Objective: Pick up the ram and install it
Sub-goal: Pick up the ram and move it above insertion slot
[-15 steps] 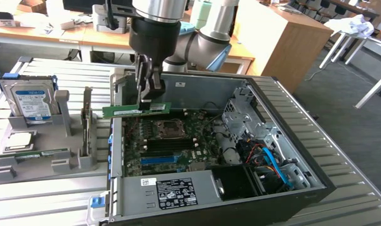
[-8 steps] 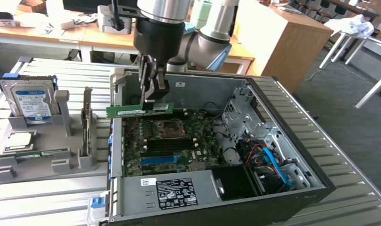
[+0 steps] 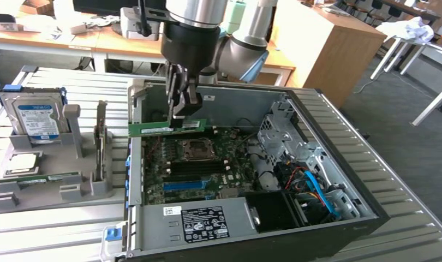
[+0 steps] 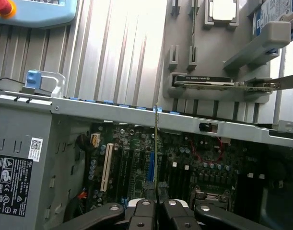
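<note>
Ram (image 3: 159,129) clamped edge-down in gripper (image 3: 186,115) jaws; we judge it hangs level over motherboard (image 3: 232,164) inside open case (image 3: 366,207), not yet lined up for slots (image 3: 195,170).

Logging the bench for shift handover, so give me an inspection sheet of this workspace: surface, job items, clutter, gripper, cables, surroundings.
Surface: ribbed metal table carrying an open computer case and a grey parts holder.
Job's things: ram held level above the motherboard, not seated in a slot.
Clutter: hard drive and processor chip in the holder.
Gripper: gripper shut on the ram.
Cables: blue cable inside the case.
Surroundings: wooden desks behind the table.
</note>
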You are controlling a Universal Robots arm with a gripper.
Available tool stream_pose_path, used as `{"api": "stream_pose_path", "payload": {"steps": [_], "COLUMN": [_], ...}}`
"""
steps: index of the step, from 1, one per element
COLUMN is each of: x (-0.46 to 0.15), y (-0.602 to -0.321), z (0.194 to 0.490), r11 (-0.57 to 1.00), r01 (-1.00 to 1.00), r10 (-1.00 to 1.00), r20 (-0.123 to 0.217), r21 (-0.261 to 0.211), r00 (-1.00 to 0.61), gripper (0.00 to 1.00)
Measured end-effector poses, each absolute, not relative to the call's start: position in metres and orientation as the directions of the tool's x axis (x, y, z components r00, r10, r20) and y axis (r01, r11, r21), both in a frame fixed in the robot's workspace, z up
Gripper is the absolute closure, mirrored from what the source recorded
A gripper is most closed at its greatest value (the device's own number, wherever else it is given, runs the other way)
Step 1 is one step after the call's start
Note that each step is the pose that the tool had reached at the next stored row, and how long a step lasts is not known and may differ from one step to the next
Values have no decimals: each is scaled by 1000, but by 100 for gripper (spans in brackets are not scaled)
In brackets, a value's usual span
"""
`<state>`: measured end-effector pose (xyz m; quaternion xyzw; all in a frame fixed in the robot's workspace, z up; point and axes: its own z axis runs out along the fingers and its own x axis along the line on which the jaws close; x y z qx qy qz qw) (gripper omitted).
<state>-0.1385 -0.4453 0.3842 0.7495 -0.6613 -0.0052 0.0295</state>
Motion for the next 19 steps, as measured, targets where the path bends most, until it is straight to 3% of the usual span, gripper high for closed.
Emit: {"api": "stream_pose_path", "payload": {"steps": [19], "x": [-123], "y": [-445], "z": [384], "r11": [-124], "r01": [-991], "r10": [-992], "r20": [31], "r21": [51], "r00": [125], "gripper": [87]}}
